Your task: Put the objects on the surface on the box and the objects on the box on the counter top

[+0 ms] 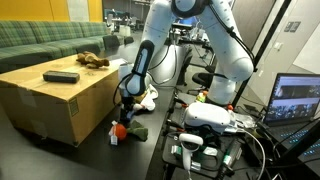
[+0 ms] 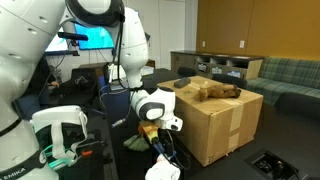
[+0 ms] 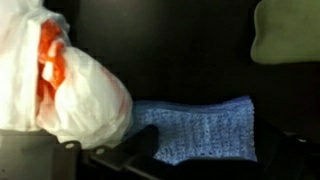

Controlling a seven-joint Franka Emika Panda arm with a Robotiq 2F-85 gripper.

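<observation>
The brown cardboard box point(image 1: 60, 105) point(image 2: 215, 120) carries a black remote-like bar point(image 1: 62, 76) and a brown plush thing point(image 1: 93, 60) point(image 2: 215, 92). My gripper point(image 1: 127, 106) point(image 2: 163, 140) hangs open, low over the dark counter top point(image 1: 150, 150), beside the box's corner. In the wrist view a blue knitted cloth point(image 3: 200, 128) lies directly below on the dark surface, between the jaws. A white plastic bag with orange inside point(image 3: 60, 85) point(image 1: 120, 128) sits next to the cloth. A green cloth point(image 3: 290, 30) point(image 1: 136, 131) lies a little further off.
A white object point(image 1: 147, 98) lies on the counter behind the arm. White devices with cables point(image 1: 205, 120) point(image 2: 55, 135) and a lit laptop point(image 1: 298, 98) crowd one side. A green sofa point(image 1: 50, 40) stands behind the box.
</observation>
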